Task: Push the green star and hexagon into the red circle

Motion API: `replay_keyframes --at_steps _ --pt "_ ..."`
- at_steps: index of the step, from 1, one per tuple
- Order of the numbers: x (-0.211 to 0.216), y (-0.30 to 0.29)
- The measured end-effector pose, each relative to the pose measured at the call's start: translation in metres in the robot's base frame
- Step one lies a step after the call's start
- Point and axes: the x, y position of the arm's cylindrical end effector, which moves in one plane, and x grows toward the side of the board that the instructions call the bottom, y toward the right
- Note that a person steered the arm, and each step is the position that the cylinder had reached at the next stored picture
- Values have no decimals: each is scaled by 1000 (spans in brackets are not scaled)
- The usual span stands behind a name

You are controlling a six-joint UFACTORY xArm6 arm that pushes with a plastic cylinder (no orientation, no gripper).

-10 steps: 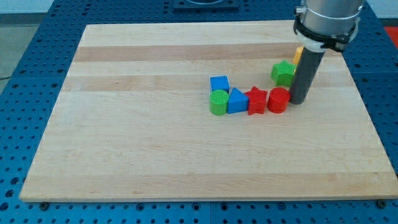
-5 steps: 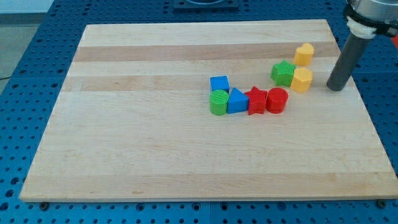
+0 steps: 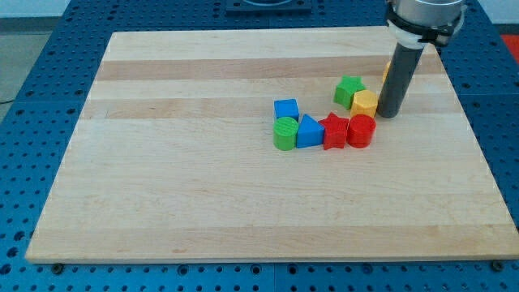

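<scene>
Nudging yellow hexagon and green star toward red circle, right of board centre.
Bare rod, nothing gripped; my tip pressed against hexagon's right side. Best pushed slowly down-left, keeping star from slipping toward the top edge.

Green star touching yellow hexagon; hexagon just above red circle, near-touching.

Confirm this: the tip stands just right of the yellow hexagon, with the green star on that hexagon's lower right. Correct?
Not quite. In the camera view my tip is just right of the yellow hexagon, but the green star sits at the hexagon's upper left, not lower right.
</scene>
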Motion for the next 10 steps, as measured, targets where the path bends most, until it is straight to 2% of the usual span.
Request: replay_keyframes --at_steps 3,5,6,8,10 --pt "0 -17" --pt "-68 17" --pt "-85 -15" --pt "-86 -56" --pt "-70 -56"
